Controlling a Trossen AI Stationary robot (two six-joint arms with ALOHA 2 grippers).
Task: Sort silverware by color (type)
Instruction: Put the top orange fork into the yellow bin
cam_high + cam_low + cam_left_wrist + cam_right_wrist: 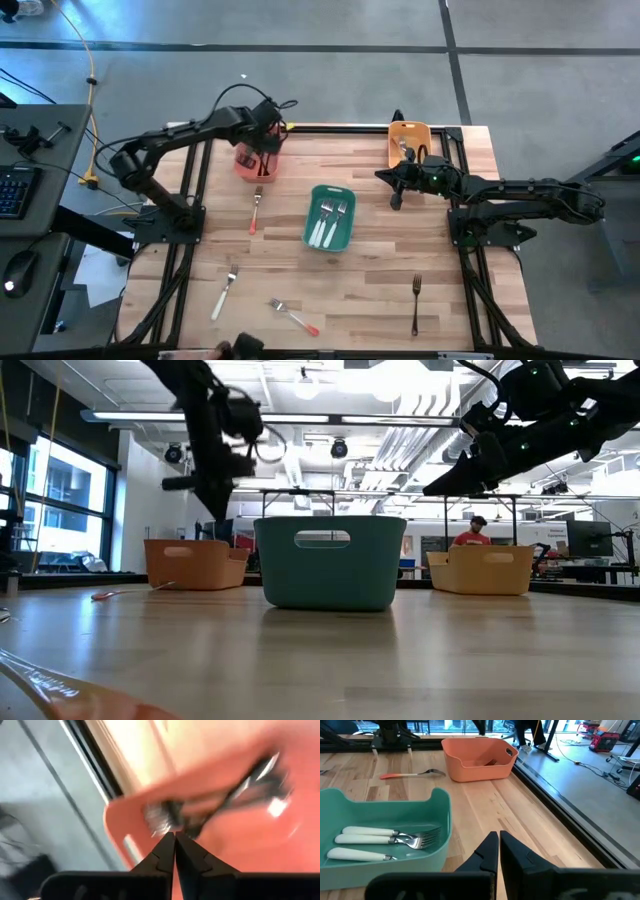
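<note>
- High view is showing a pale wooden table (370, 280) standing on a grey floor, with a desk and keyboard (15, 190) lying off to its left.
- Nearest the front edge, a white-handled fork (223, 295), an orange-red-handled fork (294, 316) and a dark-handled fork (416, 303) are lying well apart.
- At mid-table, a teal bin (330, 217) is holding three white-handled forks (385, 841); another orange-red-handled fork (256, 209) is lying beside it.
- Right gripper (498, 849), fingers clenched on nothing, is hovering between the teal bin and an orange bin (407, 141).
- Left gripper (175, 847), fingers pressed together, is hanging over a salmon bin (256, 158) holding dark-handled silverware (240, 785).
- Low view is showing a person in red (472, 533) sitting far behind, under ceiling pipes.
</note>
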